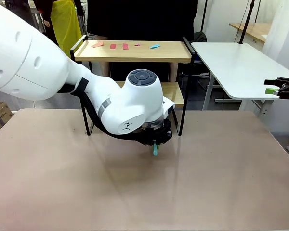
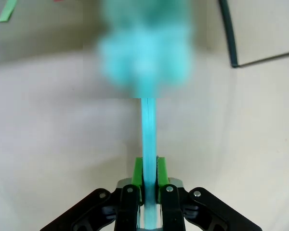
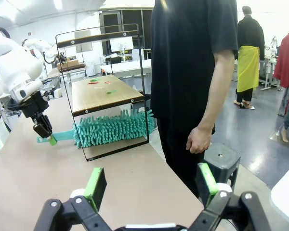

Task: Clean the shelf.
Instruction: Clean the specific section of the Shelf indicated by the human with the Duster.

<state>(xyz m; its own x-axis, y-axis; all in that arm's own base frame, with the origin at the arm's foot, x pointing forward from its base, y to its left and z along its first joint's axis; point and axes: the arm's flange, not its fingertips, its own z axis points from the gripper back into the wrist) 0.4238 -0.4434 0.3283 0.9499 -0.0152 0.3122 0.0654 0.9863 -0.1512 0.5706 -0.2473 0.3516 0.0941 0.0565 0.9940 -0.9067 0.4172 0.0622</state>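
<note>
The shelf (image 1: 135,51) stands at the far side of the table, with pink and blue paper scraps (image 1: 125,46) on its top board. My left gripper (image 1: 156,143) hangs low in front of it, shut on the thin handle of a teal duster (image 1: 155,151). In the left wrist view the gripper (image 2: 150,166) clamps that handle, and the fluffy duster head (image 2: 144,53) is blurred ahead. From the right wrist, the duster head (image 3: 113,127) lies under the shelf's lower board (image 3: 103,96), which carries green and red scraps. My right gripper (image 3: 151,185) stands open and holds nothing, far right (image 1: 275,89).
A person (image 3: 192,72) in black stands at the shelf's end, with one hand hanging by a black stool (image 3: 220,161). A white side table (image 1: 241,62) sits at the back right. A green scrap (image 2: 7,10) lies beyond the duster. The near tabletop (image 1: 144,192) is bare.
</note>
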